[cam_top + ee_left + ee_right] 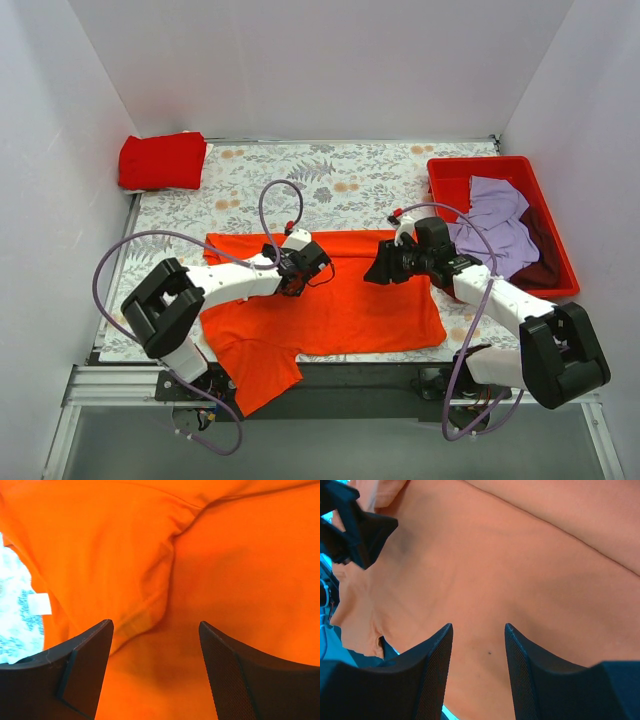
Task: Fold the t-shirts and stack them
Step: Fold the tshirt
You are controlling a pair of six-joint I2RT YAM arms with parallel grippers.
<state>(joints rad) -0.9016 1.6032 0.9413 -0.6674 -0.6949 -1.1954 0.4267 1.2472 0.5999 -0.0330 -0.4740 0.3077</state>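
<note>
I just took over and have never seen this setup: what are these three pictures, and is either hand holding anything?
Two robot arms, each ending in a two-finger hand. The wide picture looks down from above; the other two come from wrist cameras. An orange t-shirt lies spread on the flowered table, a folded red t-shirt sits at the back left, and a red bin on the right holds a lavender t-shirt and a maroon t-shirt. The left hand and right hand are over the orange t-shirt, fingers apart, holding nothing.
</note>
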